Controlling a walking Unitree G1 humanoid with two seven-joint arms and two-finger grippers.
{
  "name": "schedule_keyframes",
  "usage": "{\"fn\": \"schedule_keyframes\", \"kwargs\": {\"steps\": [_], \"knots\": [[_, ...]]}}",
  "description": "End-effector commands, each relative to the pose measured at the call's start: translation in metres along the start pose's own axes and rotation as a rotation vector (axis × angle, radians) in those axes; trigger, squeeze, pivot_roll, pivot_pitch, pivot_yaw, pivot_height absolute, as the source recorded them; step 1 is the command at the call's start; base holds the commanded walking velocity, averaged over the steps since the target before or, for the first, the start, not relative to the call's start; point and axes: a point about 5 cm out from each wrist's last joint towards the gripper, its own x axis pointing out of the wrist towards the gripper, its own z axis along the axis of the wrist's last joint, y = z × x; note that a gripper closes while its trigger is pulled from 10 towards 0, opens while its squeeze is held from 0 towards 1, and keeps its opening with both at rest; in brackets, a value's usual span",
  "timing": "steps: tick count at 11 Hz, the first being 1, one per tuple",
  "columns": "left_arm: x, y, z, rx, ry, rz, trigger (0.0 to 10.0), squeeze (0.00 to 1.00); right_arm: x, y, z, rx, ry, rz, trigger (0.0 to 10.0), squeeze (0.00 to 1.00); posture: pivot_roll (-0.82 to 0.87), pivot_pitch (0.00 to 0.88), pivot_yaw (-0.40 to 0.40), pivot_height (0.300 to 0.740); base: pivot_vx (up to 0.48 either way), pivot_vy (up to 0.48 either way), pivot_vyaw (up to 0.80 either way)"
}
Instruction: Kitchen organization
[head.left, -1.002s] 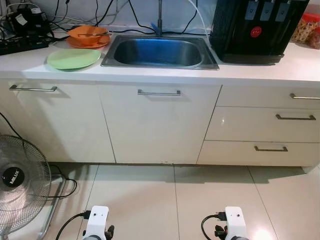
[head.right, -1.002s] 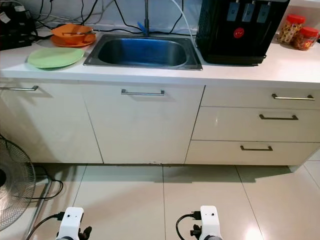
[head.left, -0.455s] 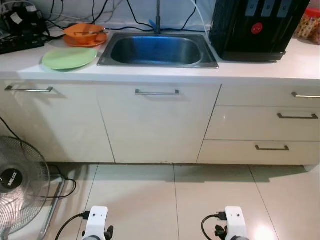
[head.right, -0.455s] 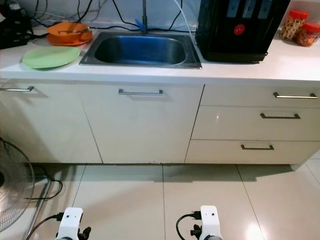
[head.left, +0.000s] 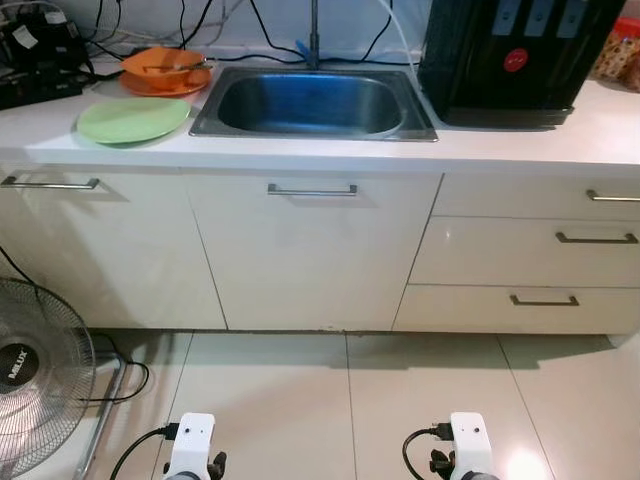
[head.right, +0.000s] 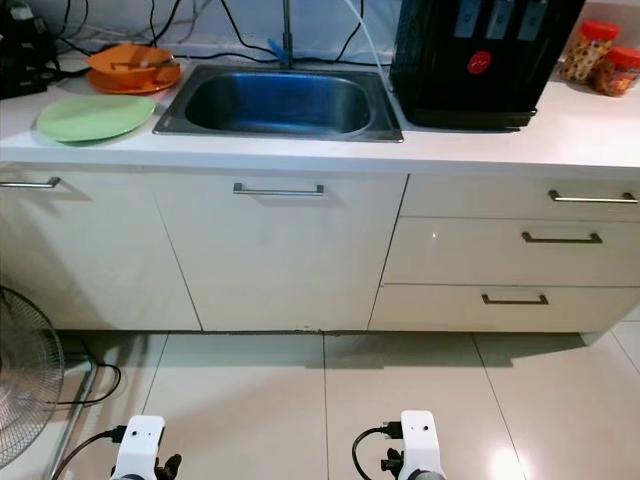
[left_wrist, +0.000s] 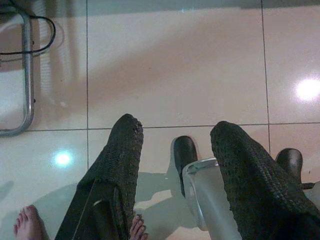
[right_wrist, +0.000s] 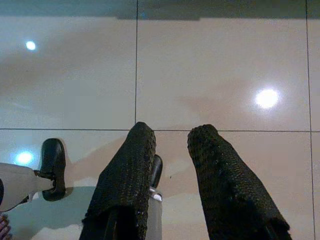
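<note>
At twelve o'clock from the robot stands a white kitchen desk (head.left: 560, 130) over pale cabinet doors and drawers. A steel sink (head.left: 312, 103) is set into it. At eleven o'clock lies a green plate (head.left: 133, 119), and just beyond it an orange bowl (head.left: 163, 63) rests on an orange plate. A black water dispenser (head.left: 520, 55) stands at one o'clock, touching the sink's edge, with red-lidded jars (head.right: 598, 58) further along at two o'clock. These dishes look like the things to be tidied, and the robot is well apart from them with bare tiled floor (head.left: 350, 400) between.

Both arms hang low. The left end effector (left_wrist: 175, 150) points down at the floor, its two black fingers (left_wrist: 120, 165) spread with a clear gap, holding and touching nothing. The right end effector (right_wrist: 172, 150) likewise points at the tiles, fingers (right_wrist: 127, 170) parted, empty.

Risks, as a judgement: a standing fan (head.left: 35, 370) sits at ten o'clock with its metal foot and a black cable (head.left: 125, 375) looping over the floor, so a step drifting left could snag the cord or knock the fan. A person's bare toes (left_wrist: 30, 225) are near the robot's feet in the left wrist view, so a backward or sideways step might tread on them. Cables (head.left: 60, 50) tangled behind the dishes could catch a reaching finger.
</note>
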Motion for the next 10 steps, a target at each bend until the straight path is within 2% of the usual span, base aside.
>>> {"fn": "schedule_keyframes", "kwargs": {"steps": [1,10], "knots": [[-0.0003,0.0025,-0.0006,0.003,0.002,0.015,10.0,0.00,0.0007,-0.0005,0.0032,-0.006,-0.001,0.000,10.0,0.00,0.17,0.027,-0.013,0.740,0.296,0.000,0.00],[-0.0001,0.0029,0.0007,0.002,-0.003,0.020,10.0,0.00,0.0009,0.0001,0.0037,-0.009,-0.002,0.002,10.0,0.00,0.17,0.029,-0.015,0.740,0.308,0.000,0.00]]}}
